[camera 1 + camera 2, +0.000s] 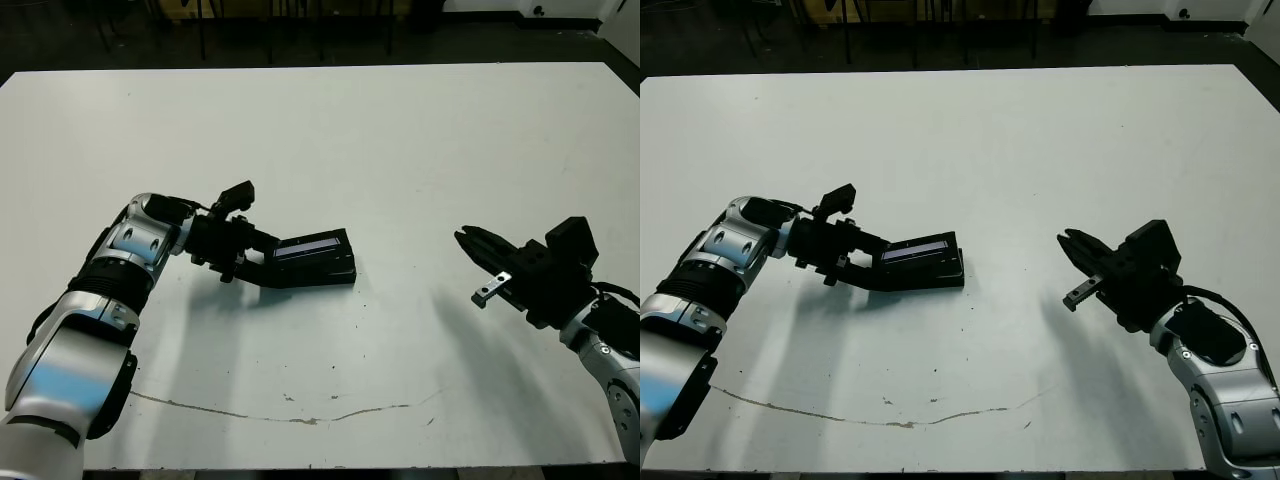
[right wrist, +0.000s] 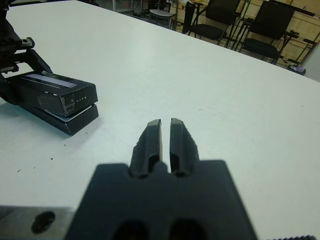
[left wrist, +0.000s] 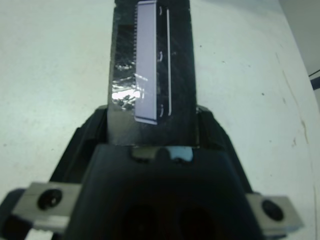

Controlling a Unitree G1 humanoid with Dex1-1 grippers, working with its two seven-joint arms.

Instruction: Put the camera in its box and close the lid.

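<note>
The lid (image 1: pixel 312 246), black with a glossy grey strip on top, lies tilted on the black box (image 1: pixel 322 276) left of the table's middle. Its right end is raised, and my left gripper (image 1: pixel 262 258) is shut on the left end. In the left wrist view the fingers (image 3: pixel 204 120) flank the lid (image 3: pixel 150 65). The right wrist view shows the lid (image 2: pixel 55 90) stacked on the box (image 2: pixel 72 120), slightly offset. The camera is hidden. My right gripper (image 1: pixel 470 243) hovers at the right, shut and empty, well apart from the box.
The white table (image 1: pixel 400 150) carries a thin brownish streak (image 1: pixel 300 418) near its front edge. Dark chairs (image 2: pixel 260 30) stand beyond the far edge.
</note>
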